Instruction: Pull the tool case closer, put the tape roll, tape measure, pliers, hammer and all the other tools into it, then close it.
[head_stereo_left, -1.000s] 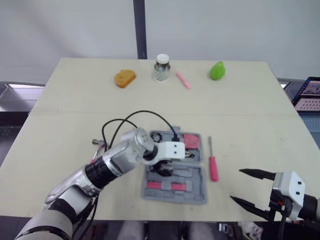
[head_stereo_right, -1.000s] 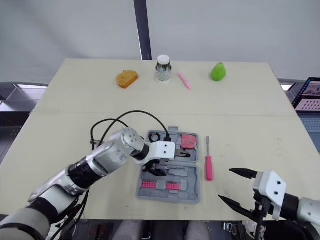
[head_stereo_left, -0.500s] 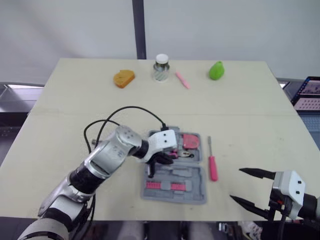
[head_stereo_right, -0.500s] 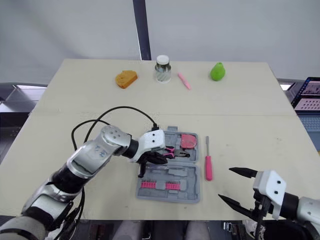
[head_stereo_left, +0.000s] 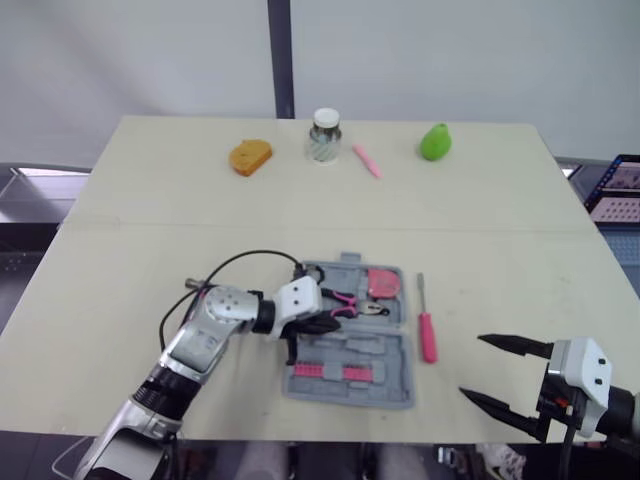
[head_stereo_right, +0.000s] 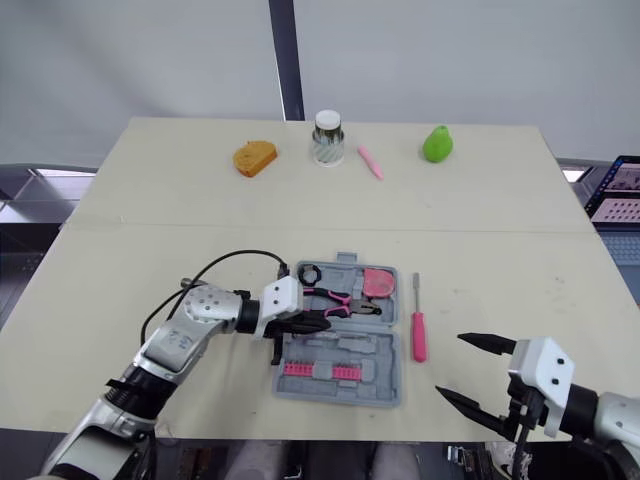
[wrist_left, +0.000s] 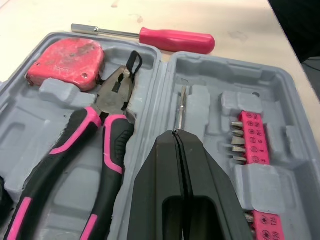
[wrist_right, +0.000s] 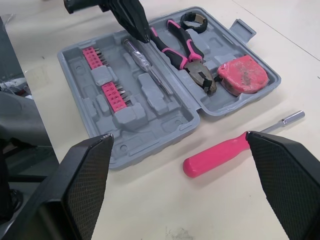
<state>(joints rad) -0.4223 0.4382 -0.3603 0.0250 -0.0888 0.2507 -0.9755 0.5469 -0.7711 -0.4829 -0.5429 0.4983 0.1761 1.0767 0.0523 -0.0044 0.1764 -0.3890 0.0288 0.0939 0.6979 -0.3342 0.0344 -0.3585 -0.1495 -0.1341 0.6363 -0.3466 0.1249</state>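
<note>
The grey tool case (head_stereo_left: 386, 354) lies open near the table's front. Inside it are the pink-handled pliers (wrist_left: 107, 125), the red tape measure (wrist_left: 65, 62), the black tape roll (wrist_right: 193, 21) and a pink strip of bits (wrist_left: 250, 135). A pink screwdriver (head_stereo_left: 426, 326) lies on the table just right of the case. My left gripper (wrist_left: 176, 134) is shut and empty, hovering low over the case's left side beside the pliers' handles. Off the table's front right corner, my right gripper (head_stereo_left: 472, 368) stands wide open with nothing in it.
Along the far edge stand an orange bread-like piece (head_stereo_left: 249, 156), a glass jar (head_stereo_left: 323, 135), a pink pen (head_stereo_left: 366, 160) and a green pear (head_stereo_left: 433, 141). A laptop (head_stereo_left: 620, 185) shows past the table's right edge.
My left gripper has closed and drawn back to the left, off the middle of the case. The pliers now lie uncovered in the case. The right arm has not moved.
</note>
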